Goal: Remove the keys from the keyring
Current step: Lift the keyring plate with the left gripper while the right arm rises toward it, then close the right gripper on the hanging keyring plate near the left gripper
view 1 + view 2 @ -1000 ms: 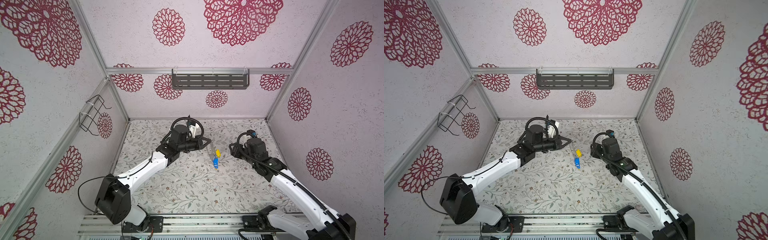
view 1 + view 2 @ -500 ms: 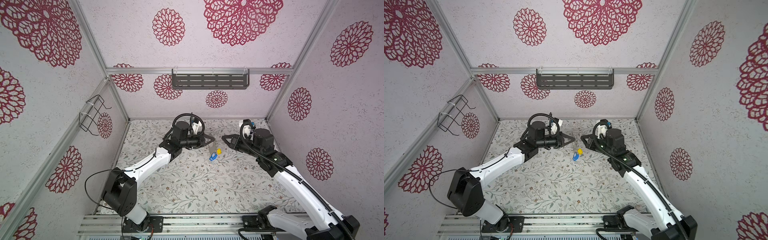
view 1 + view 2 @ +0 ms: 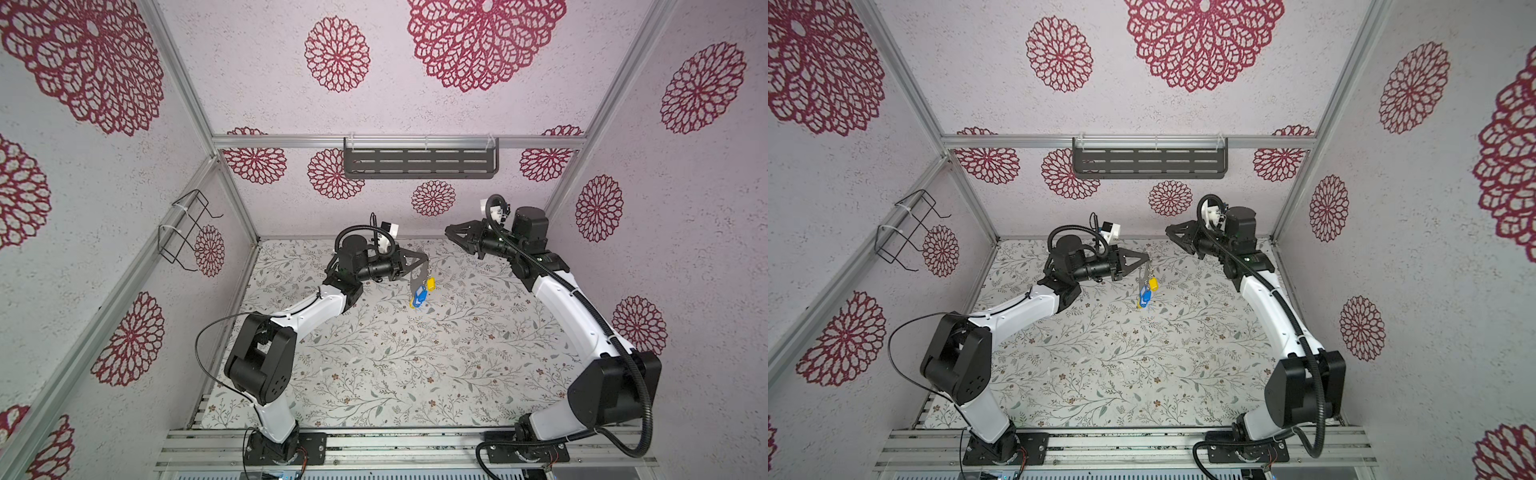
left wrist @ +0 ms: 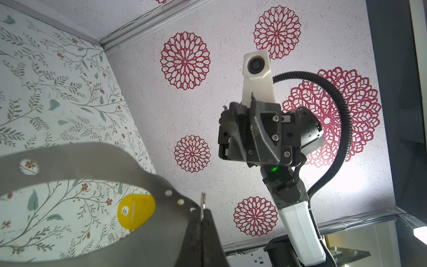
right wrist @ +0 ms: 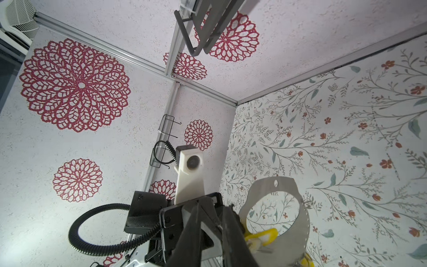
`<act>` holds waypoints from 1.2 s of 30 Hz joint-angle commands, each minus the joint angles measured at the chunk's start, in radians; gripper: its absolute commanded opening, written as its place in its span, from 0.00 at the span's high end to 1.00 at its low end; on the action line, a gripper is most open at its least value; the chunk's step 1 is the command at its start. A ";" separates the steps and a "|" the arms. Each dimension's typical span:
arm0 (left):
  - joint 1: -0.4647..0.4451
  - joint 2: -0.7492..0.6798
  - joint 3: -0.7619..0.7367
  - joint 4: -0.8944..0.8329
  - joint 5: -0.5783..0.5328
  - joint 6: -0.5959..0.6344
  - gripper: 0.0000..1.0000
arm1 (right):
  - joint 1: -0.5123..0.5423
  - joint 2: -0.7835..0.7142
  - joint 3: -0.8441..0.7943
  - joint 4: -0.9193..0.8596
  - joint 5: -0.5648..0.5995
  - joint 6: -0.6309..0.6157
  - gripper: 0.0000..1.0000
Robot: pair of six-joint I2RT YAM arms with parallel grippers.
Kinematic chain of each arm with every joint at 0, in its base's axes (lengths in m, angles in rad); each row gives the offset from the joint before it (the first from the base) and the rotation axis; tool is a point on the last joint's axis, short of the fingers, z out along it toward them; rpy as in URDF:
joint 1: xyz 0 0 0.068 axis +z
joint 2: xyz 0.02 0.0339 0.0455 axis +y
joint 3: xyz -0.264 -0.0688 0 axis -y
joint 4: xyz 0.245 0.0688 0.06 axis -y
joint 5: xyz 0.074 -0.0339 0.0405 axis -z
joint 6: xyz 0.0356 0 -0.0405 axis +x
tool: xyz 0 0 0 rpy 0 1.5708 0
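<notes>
Left wrist view: the keyring (image 4: 92, 159) is seen closest to the lens. Its wide grey band is pinched at the rim by the left gripper (image 4: 202, 215), whose fingers (image 4: 194, 235) are clenched flat on it. A yellow tag (image 4: 136, 211) is glimpsed through the central hole, and a thin metal loop (image 4: 202, 202) is seen right at the fingertips.

In both top views the ring is held up off the floral table (image 3: 374, 353), with the keys (image 3: 422, 293) hung beneath it in a tight yellow-and-blue cluster. None is judged to be freed yet.

Farther off, the right gripper (image 3: 451, 232) is raised near the back wall (image 3: 374, 216), well apart from the ring. Nothing is seen in it, and its fingers are slightly parted.

Trouble is to be expected from the thin edge grip. Under a sideways tug on a tag, the ring could be twisted or dragged out of the fingers. The tags are bunched and free to swing, so two may be caught together, or the wanted one missed.
</notes>
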 commanded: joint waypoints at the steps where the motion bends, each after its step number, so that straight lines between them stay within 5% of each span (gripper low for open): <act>1: 0.007 -0.005 0.034 0.095 0.028 0.006 1.00 | -0.002 0.011 0.086 -0.110 -0.115 -0.101 0.80; 10: 0.013 0.061 0.040 0.321 0.133 -0.099 1.00 | -0.003 -0.008 0.032 -0.170 -0.150 -0.192 0.50; 12: 0.016 0.075 0.047 0.341 0.143 -0.117 1.00 | -0.003 -0.018 -0.005 -0.105 -0.173 -0.151 0.52; 16: 0.026 0.108 0.074 0.371 0.167 -0.158 1.00 | -0.003 -0.023 -0.090 0.138 -0.250 -0.003 0.85; 18: 0.035 0.124 0.086 0.402 0.173 -0.185 1.00 | -0.005 -0.007 -0.100 0.214 -0.288 0.038 0.91; 36: 0.066 0.236 0.122 0.528 0.194 -0.300 1.00 | 0.020 0.057 -0.089 0.285 -0.262 0.060 0.82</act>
